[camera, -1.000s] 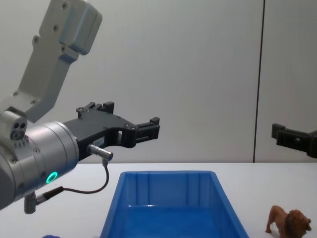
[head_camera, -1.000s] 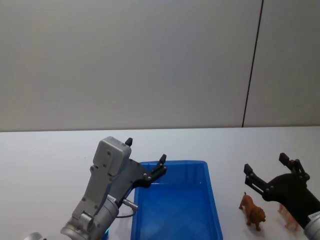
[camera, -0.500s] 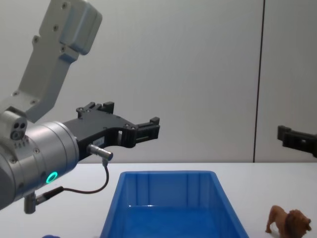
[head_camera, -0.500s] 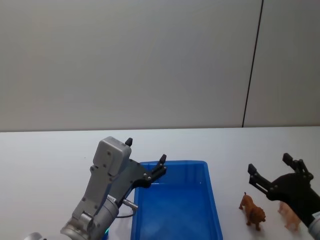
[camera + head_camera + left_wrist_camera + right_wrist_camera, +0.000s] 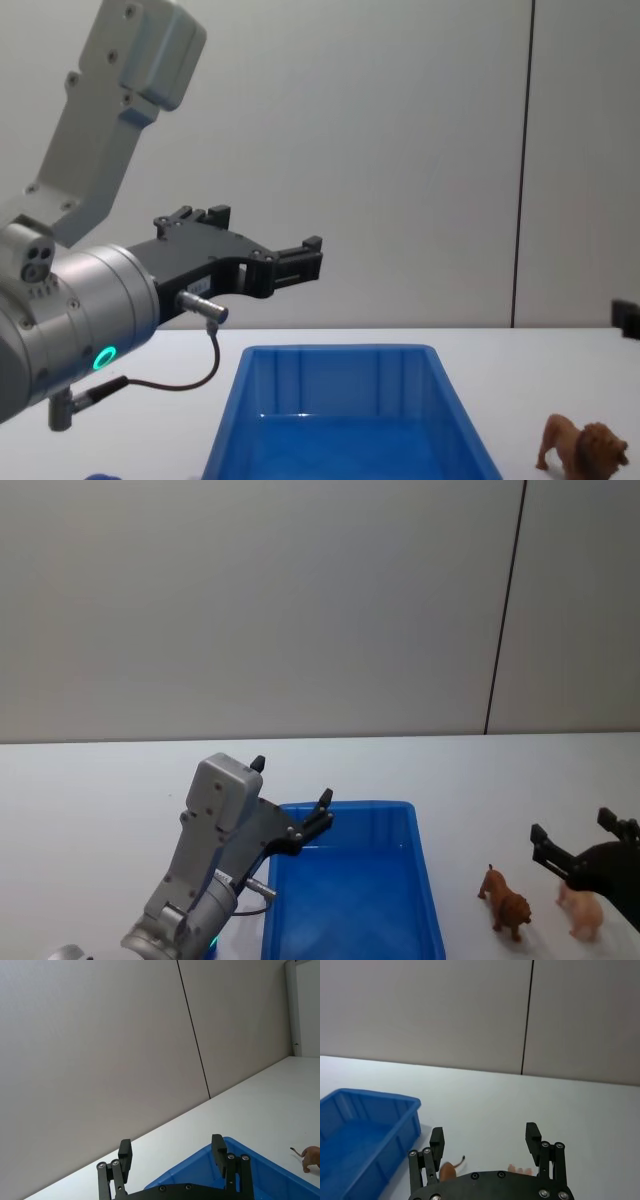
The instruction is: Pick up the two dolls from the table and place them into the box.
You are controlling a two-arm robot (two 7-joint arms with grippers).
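Your right gripper hangs over the near right part of the flat plain white table, its two black fingers spread wide with nothing between them; the right wrist view shows the same wide gap. Below it stand both dolls, side by side close to the table's front edge. The brown plastic lion with the shaggy orange-brown mane is the one nearer the box, and the pale pink plastic pig stands just beside it toward the table's right edge, partly covered by the gripper's body. Neither is touched. From the right wrist, you can see the lion's tail and back and a little of the pig above the gripper's palm. The bright blue rectangular plastic box with sloping walls sits by the front edge, left of the lion and apart from it, with nothing visible inside. Your left gripper is held in the air over the box's far left corner, also wide open and carrying nothing.
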